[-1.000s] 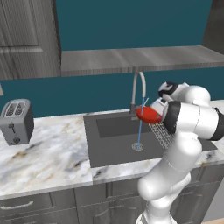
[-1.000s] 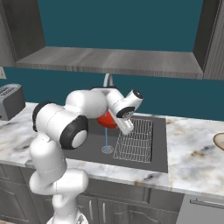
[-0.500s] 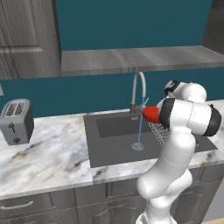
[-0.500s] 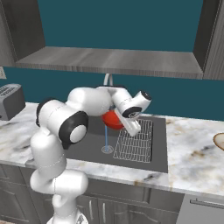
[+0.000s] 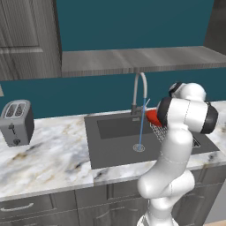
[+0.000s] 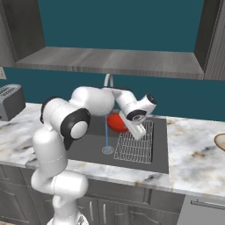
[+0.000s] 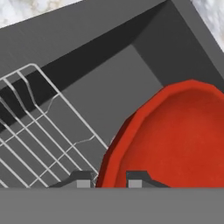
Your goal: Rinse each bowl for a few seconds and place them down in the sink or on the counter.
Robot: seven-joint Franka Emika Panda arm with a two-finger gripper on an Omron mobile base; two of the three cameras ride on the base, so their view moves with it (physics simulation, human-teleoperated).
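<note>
My gripper is shut on the rim of the glossy red bowl, one fingertip inside and one outside. I hold the bowl tilted over the dark grey sink. From the right base view, the red bowl hangs just right of the thin water stream, with the gripper at its right edge. The left base view shows a sliver of the bowl behind my arm, beside the faucet. A pale tan bowl rests on the counter at the far right.
A wire mesh basket fills the right part of the sink, directly below my hand. Water runs from the faucet onto the drain. A toaster stands on the counter at the left. A grey shelf hangs overhead.
My hand has carried the red bowl a little to the right, off the water stream and toward the wire basket. The elbow has swung in front of the bowl in the left base view.
</note>
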